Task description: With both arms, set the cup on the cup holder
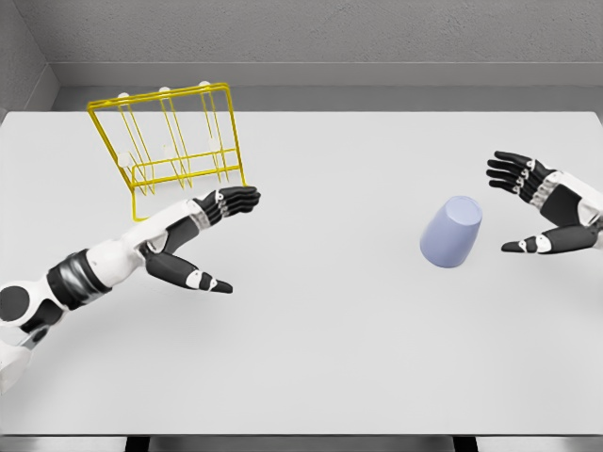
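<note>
My left hand (pixel 203 226) reaches over the left part of the white worktop (pixel 311 330), fingers stretched out straight and the thumb dropped away below them, holding nothing. Its fingertips (pixel 247 197) lie just beside the near right corner of the yellow wire cup holder (pixel 170 141), which stands at the far left of the worktop; I cannot tell whether they touch the wire. The holder is an open frame of thin yellow rods with upright pegs tipped in white, and it looks tilted, its top leaning toward the left.

The cup (pixel 451 232) is well apart from the holder, on the right side of the worktop. It is pale lavender and rests upside down, slightly tilted, its closed base uppermost.

My right hand (pixel 545 209) hangs just to the right of the cup, spread open with the fingers fanned toward the far side and the thumb pointing left toward the cup. A clear gap separates them.
</note>
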### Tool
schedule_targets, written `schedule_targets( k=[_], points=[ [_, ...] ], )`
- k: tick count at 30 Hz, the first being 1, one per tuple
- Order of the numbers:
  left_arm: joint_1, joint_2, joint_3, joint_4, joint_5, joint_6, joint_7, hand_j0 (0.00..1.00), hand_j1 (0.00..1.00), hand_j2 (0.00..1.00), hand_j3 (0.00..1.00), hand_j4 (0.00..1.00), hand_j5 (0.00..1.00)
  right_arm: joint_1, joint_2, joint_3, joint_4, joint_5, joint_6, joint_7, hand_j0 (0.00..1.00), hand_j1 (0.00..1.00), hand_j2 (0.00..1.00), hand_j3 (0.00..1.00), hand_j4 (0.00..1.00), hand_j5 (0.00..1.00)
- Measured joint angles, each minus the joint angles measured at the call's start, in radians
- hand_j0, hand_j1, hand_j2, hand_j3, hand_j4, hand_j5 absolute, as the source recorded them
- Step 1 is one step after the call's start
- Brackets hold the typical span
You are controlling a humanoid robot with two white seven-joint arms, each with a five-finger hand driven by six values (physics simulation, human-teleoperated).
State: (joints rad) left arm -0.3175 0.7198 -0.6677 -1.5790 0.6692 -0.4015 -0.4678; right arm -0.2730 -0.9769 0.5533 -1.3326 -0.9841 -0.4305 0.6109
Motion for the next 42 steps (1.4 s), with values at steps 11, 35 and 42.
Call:
schedule_targets(
  k=[11, 35, 42],
  points=[
    [-0.012, -0.089, 0.004, 0.107, -0.062, 0.110, -0.003, 1.00, 1.00, 1.00, 1.00, 1.00, 1.00, -0.002, 0.042, 0.000, 0.125, -0.001, 0.001, 0.000, 1.00, 1.00, 1.00, 1.00, 1.00, 1.00],
    [-0.006, -0.109, 0.012, 0.119, -0.049, 0.132, 0.000, 1.00, 1.00, 1.00, 1.00, 1.00, 1.00, -0.025, 0.204, 0.022, 0.226, 0.135, 0.000, 0.000, 1.00, 1.00, 1.00, 1.00, 1.00, 1.00],
    [-0.006, -0.141, 0.019, 0.130, -0.059, 0.132, -0.001, 1.00, 1.00, 1.00, 1.00, 1.00, 1.00, -0.026, 0.224, 0.037, 0.238, 0.156, 0.000, 0.000, 1.00, 1.00, 1.00, 1.00, 1.00, 1.00]
  ],
)
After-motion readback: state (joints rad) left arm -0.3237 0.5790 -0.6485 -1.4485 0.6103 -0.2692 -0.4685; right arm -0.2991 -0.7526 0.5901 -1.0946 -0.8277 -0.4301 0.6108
